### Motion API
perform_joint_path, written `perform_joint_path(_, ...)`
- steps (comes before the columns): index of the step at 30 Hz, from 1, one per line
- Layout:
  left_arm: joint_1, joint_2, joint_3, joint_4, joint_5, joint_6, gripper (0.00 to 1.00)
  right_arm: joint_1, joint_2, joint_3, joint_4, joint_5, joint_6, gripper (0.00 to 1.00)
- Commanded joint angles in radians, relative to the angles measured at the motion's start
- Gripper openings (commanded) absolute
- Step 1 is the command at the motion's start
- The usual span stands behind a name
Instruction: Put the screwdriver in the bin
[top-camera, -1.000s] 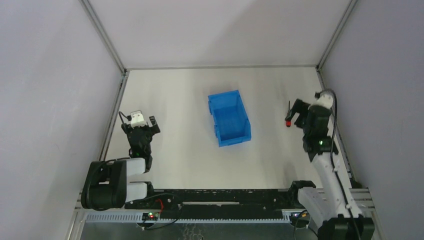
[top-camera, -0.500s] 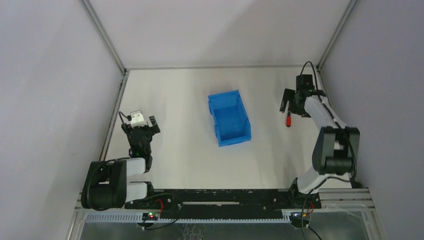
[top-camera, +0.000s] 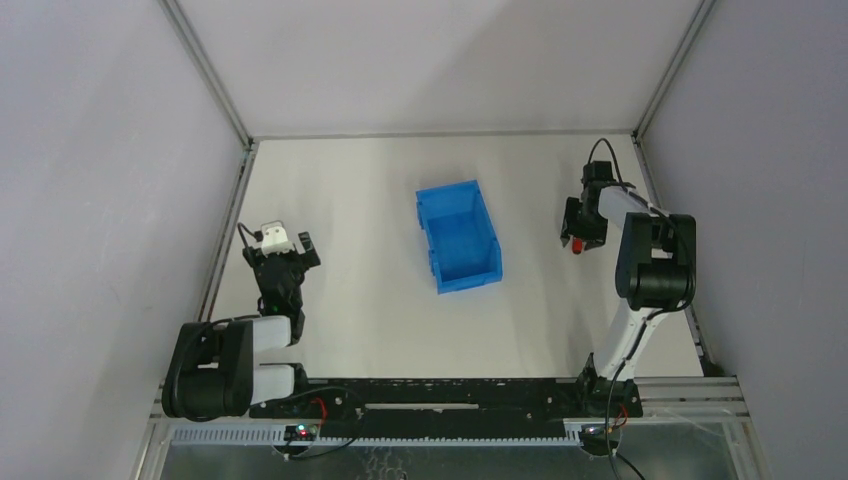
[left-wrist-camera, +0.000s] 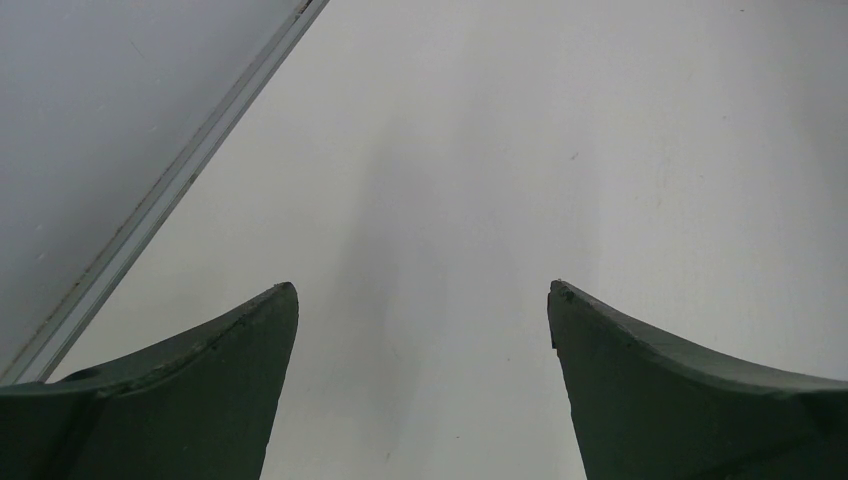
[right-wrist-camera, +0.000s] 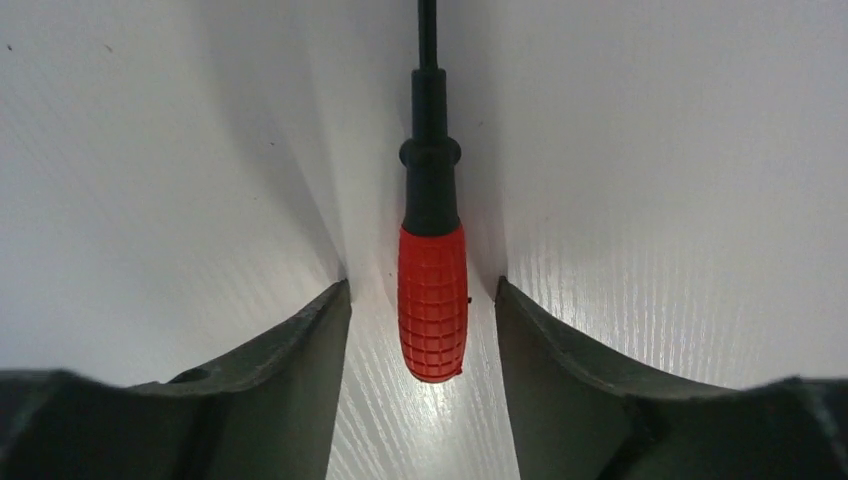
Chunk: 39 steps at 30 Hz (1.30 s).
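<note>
Right tool (right-wrist-camera: 421, 288) released, jaws either side of screwdriver (right-wrist-camera: 432, 310) handle, small gaps, no contact. Screwdriver flat on counter (right-wrist-camera: 680, 150). Left tool (left-wrist-camera: 422, 300) released.

The slim screwdriver (right-wrist-camera: 432, 300) has a bright red plastic handle moulded in a grid of small squares. Its collar and thin shaft, toward 12 o'clock in the right wrist view, are matt black. The rectangular plastic storage bin (top-camera: 468, 280), at 9 o'clock from it in the top view, is plain bright blue. The flat table top (right-wrist-camera: 650, 250) is white with a fine wood-like grain. The left gripper (left-wrist-camera: 422, 290) and the right gripper (right-wrist-camera: 421, 284) have dark grey-green fingers.
</note>
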Motion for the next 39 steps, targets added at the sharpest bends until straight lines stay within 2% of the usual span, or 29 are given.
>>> perform_joint_path(1, 0.005, -0.015, 0.047, 0.067, 0.016, 0.018, 1.00, -0.005, 0.038, 0.021, 0.040, 0.009, -0.009, 0.52)
perform_joint_path(5, 0.005, -0.016, 0.045, 0.067, 0.017, 0.018, 1.00, -0.005, 0.018, 0.023, 0.041, 0.014, -0.010, 0.18)
perform_joint_path(9, 0.005, -0.015, 0.045, 0.068, 0.016, 0.018, 1.00, -0.005, -0.045, 0.034, 0.013, 0.010, -0.010, 0.09)
perform_joint_path(17, 0.005, -0.016, 0.046, 0.068, 0.017, 0.018, 1.00, 0.001, -0.248, 0.085, -0.135, -0.020, -0.039, 0.06)
perform_joint_path(21, 0.004, -0.016, 0.046, 0.068, 0.017, 0.018, 1.00, 0.043, -0.328, 0.141, -0.240, -0.006, -0.036, 0.06)
perform_joint_path(28, 0.005, -0.016, 0.047, 0.068, 0.017, 0.018, 1.00, 0.226, -0.435, 0.269, -0.355, -0.034, 0.030, 0.08)
perform_joint_path(30, 0.005, -0.016, 0.047, 0.067, 0.016, 0.018, 1.00, 0.286, -0.443, 0.296, -0.360, -0.084, 0.036, 0.09)
perform_joint_path(35, 0.005, -0.016, 0.046, 0.067, 0.017, 0.018, 1.00, 0.441, -0.431, 0.344, -0.308, -0.210, 0.062, 0.09)
perform_joint_path(39, 0.005, -0.016, 0.046, 0.068, 0.017, 0.018, 1.00, 0.581, -0.381, 0.358, -0.246, -0.221, 0.055, 0.09)
